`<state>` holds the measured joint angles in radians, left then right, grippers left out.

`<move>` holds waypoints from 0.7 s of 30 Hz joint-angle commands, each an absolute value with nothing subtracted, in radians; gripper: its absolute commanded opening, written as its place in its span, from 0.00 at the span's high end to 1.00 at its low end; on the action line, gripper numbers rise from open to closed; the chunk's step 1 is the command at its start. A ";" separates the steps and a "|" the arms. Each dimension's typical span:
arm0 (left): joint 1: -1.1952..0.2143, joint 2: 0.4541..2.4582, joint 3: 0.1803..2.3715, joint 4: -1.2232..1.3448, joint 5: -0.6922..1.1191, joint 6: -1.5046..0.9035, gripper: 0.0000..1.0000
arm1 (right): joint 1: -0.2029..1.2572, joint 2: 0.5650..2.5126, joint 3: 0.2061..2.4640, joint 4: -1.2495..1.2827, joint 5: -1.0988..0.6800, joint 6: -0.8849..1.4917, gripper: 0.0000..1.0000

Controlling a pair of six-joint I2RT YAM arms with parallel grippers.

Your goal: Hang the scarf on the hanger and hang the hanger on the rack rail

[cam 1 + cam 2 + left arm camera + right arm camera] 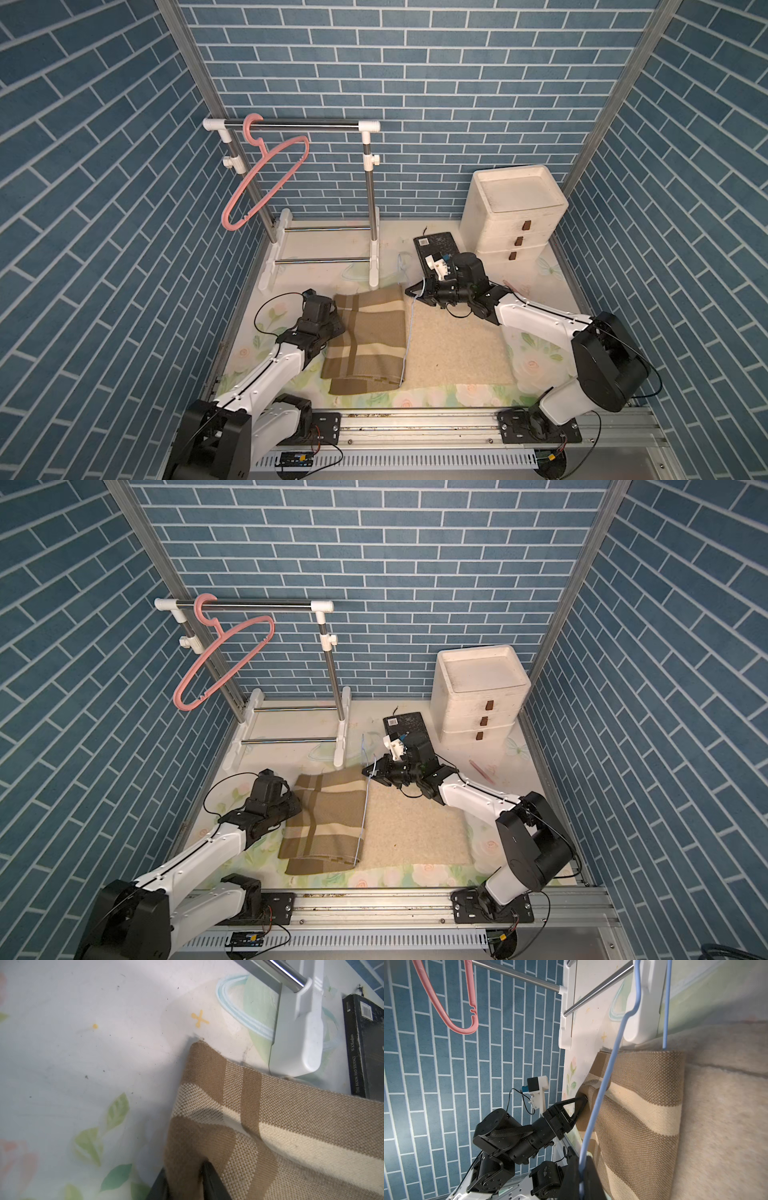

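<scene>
Two grippers are at work, and we start at the left gripper [185, 1169]: its jaws stand part-way apart with a fold from the left edge of the scarf [368, 340] between them, and we cannot tell whether they pinch it or merely straddle it. Our right gripper [415, 291] is clamped tight on the blue hanger [597, 1105] at the scarf's far right corner. The scarf lies flat on the table [316, 270] between the arms, partly on the beige mat [457, 349], folded around the hanger's long wire along its right edge. We judge the risk to be in the lift: the wire is thin and looks smooth, so if the two halves hang unevenly the cloth may slide off. One white foot of the rack [291, 123] stands just beside the scarf's far edge and could snag wire or cloth
</scene>
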<state>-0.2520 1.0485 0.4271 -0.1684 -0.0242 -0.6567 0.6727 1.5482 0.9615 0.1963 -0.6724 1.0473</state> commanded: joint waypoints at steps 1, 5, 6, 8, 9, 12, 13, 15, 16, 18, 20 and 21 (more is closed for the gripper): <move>-0.228 1.022 0.456 -0.171 -0.050 -0.645 0.61 | 0.656 1.535 1.053 0.084 -0.723 0.959 1.00; -0.219 0.984 0.520 -0.183 -0.051 -0.591 0.53 | 0.643 1.545 1.157 -0.054 -0.750 0.903 1.00; -0.218 0.978 0.549 -0.182 -0.043 -0.570 0.50 | 0.641 1.545 1.184 -0.094 -0.753 0.885 1.00; -0.218 0.965 0.595 -0.170 -0.021 -0.521 0.48 | 0.631 1.547 1.230 -0.171 -0.763 0.848 1.00; -0.218 0.962 0.619 -0.161 -0.003 -0.495 0.47 | 0.625 1.547 1.250 -0.210 -0.769 0.832 1.00; -0.219 0.965 0.690 -0.113 0.081 -0.410 0.46 | 0.603 1.545 1.308 -0.311 -0.790 0.788 1.00; -0.218 0.969 0.713 -0.092 0.114 -0.383 0.46 | 0.594 1.543 1.330 -0.348 -0.791 0.768 1.00; -0.219 0.980 0.756 -0.038 0.175 -0.338 0.47 | 0.573 1.542 1.375 -0.424 -0.790 0.730 1.00; -0.219 0.987 0.775 -0.008 0.203 -0.320 0.49 | 0.563 1.541 1.401 -0.460 -0.790 0.712 1.00; -0.219 1.002 0.812 0.051 0.256 -0.285 0.52 | 0.540 1.542 1.447 -0.524 -0.793 0.678 1.00; -0.221 1.027 0.846 0.111 0.319 -0.248 0.55 | 0.521 1.545 1.488 -0.595 -0.792 0.646 1.00; -0.223 1.041 0.864 0.136 0.348 -0.229 0.56 | 0.512 1.546 1.508 -0.615 -0.790 0.633 1.00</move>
<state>-0.2249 1.0122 0.8211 0.0193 0.2199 -0.3290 0.5381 1.5505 1.4452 -0.4965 -0.7723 0.7422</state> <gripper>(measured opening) 0.451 0.088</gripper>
